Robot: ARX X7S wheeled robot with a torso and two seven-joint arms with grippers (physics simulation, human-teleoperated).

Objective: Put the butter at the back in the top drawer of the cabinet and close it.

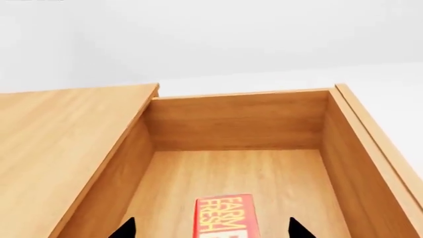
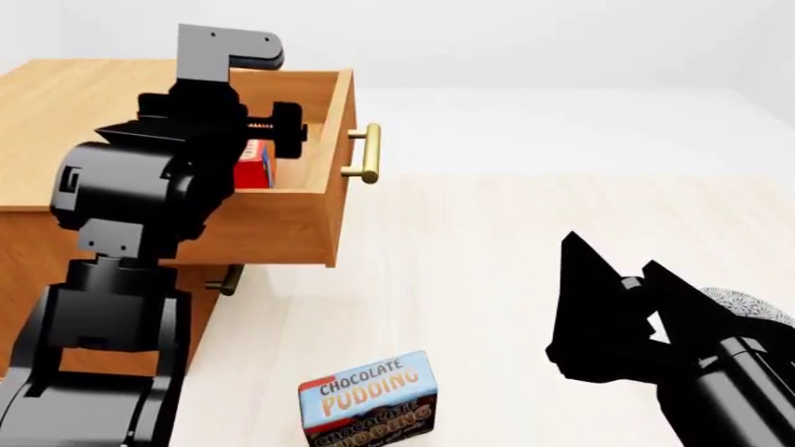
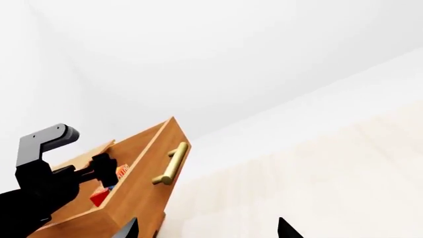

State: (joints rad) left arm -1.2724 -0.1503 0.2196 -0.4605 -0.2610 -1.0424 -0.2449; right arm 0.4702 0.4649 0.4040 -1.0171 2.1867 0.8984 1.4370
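Inside the pulled-out top drawer (image 1: 231, 173) of the cabinet (image 2: 74, 102), the left gripper (image 1: 210, 229) has its tips spread either side of the butter (image 1: 223, 217), though the frames do not show whether the box is gripped or already resting on the drawer floor. Risk, as a judgement: lifting the arm out could snag the drawer wall or drag the box. Count: one butter, one chocolate pudding box (image 2: 369, 399) on the floor, two brass handles (image 2: 365, 154); the right gripper (image 2: 609, 307) hangs apart, empty.
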